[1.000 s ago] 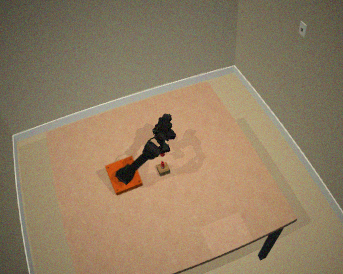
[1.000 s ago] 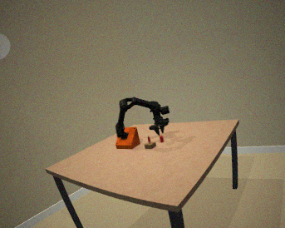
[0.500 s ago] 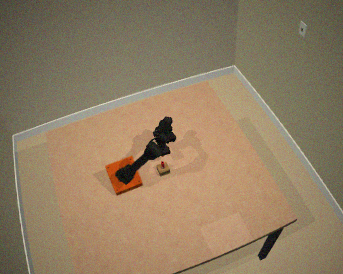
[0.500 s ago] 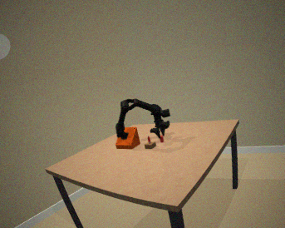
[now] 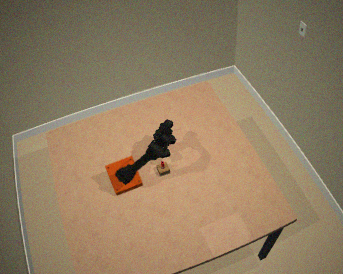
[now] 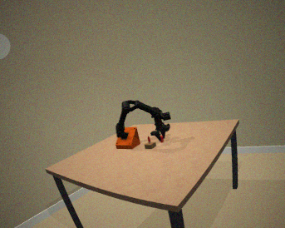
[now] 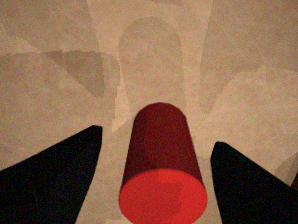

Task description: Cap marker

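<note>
wrist: both fingers of tool [image 7: 161, 192] cut off at lower edge | top: cap hidden under arm [image 5: 151, 150] | exterior: marker [image 6: 149, 139] too small to resolve

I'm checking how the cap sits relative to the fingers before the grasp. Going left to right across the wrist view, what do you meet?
Left finger → red cap, standing on the table between the fingers with a gap on each side → right finger.
</note>
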You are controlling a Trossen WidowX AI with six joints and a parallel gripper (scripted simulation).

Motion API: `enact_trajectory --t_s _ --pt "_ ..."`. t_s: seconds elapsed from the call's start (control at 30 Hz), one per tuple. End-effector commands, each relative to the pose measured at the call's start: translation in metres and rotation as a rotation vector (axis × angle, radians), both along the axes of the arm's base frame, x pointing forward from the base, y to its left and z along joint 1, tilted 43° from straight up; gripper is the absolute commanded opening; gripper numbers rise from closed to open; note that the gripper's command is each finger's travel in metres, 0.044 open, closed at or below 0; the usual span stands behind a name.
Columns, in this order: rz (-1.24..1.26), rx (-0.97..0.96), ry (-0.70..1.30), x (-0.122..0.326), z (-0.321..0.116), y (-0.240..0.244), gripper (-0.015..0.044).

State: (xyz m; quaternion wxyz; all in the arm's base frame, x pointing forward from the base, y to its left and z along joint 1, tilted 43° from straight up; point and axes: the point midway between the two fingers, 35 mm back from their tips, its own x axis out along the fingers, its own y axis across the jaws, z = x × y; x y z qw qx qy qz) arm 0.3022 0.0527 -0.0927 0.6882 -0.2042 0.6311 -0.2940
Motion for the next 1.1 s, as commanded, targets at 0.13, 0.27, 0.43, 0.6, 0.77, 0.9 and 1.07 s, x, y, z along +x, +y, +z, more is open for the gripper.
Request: enact_trajectory --t_s 0.13,0.27,0.43,0.6,0.77,0.9,1.07 --pt "0.006 -0.008 0.007 -0.002 -0.003 -0.004 0.0157" --pt "0.006 -0.008 0.007 -0.002 -0.003 -0.004 0.013" --pt "0.006 -0.008 0.006 -0.002 -0.003 -0.003 0.0097" --pt "0.006 -0.007 0.007 -0.001 0.005 0.005 0.0" --pt "0.006 -0.005 0.007 -0.001 0.017 0.017 0.0" --pt "0.006 -0.005 0.007 -0.002 0.027 0.026 0.0" --pt "0.006 -0.005 0.007 -0.003 0.04 0.037 0.0"
